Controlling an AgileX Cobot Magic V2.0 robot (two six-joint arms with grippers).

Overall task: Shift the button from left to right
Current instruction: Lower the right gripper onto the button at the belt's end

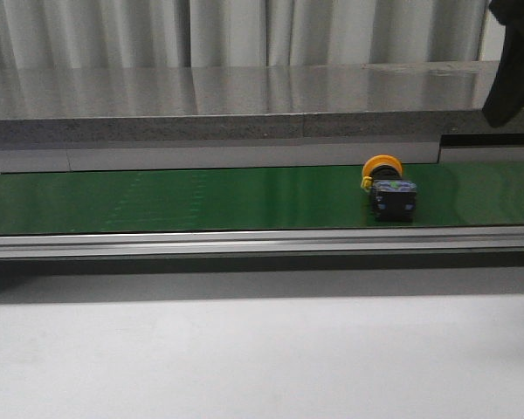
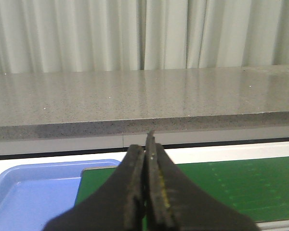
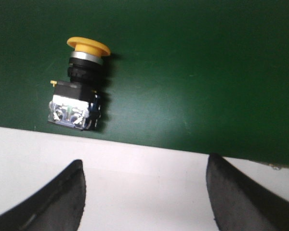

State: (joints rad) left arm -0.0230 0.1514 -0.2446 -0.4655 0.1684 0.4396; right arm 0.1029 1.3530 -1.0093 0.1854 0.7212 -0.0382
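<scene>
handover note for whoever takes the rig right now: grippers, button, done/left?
Left gripper: shut, empty, near the blue tray at the belt's left end.
Right gripper: open, empty, above the belt's near edge, apart from the button.
Button: lying on its side on the green belt, right of centre in the front view, yellow cap pointing away from the robot.
Done: button free on the belt, nobody holding it.
Left: probably the right arm picks it up.

Pale pleated curtains [image 1: 244,30] behind; grey speckled counter [image 1: 227,96] w/ glossy top.
</scene>
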